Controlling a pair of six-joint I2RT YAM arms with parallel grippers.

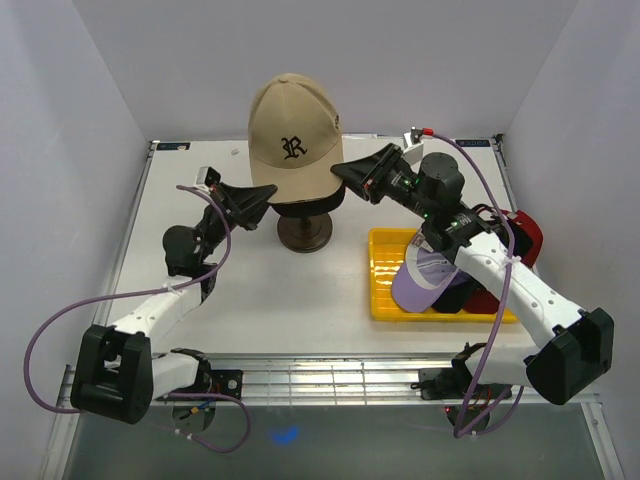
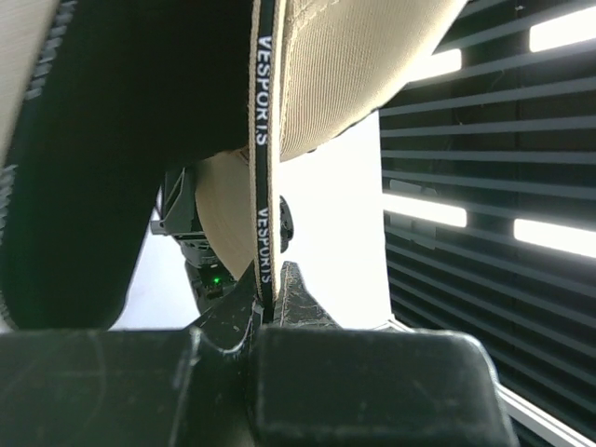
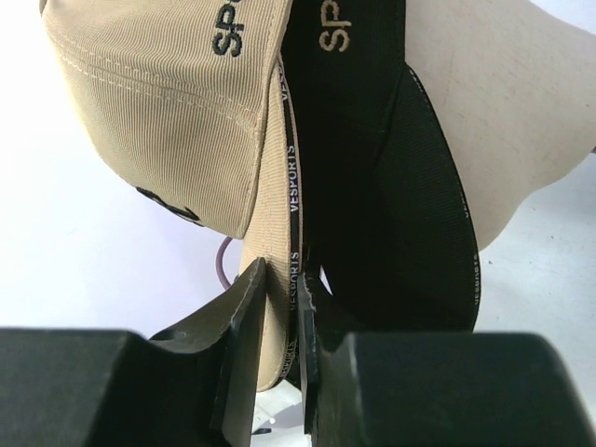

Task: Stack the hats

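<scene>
1. Two caps are at the stand in the middle of the table. The tan cap lies over a black cap, whose dark edge shows beneath it. In the right wrist view, the black cap sits between the tan cloth and the beige dummy head.
2. The left gripper is pinched shut on the tan cap's lower rim at its left side, with the lettered band caught between the fingers.
3. The right gripper is clamped on the same rim at the opposite side, so both arms hold this one cap.
4. I judge that this second layer is nearly placed. Whether the tan cap is pulled fully down over the black one cannot be told from these views.
5. More caps wait in the yellow tray to the right. These are a lavender cap, a dark one partly under it, and a red cap mostly hidden by the right arm.
6. By my reading, roughly half the job is left. Both grippers must let go of the tan cap, then each tray cap has to go on top in turn.
</scene>
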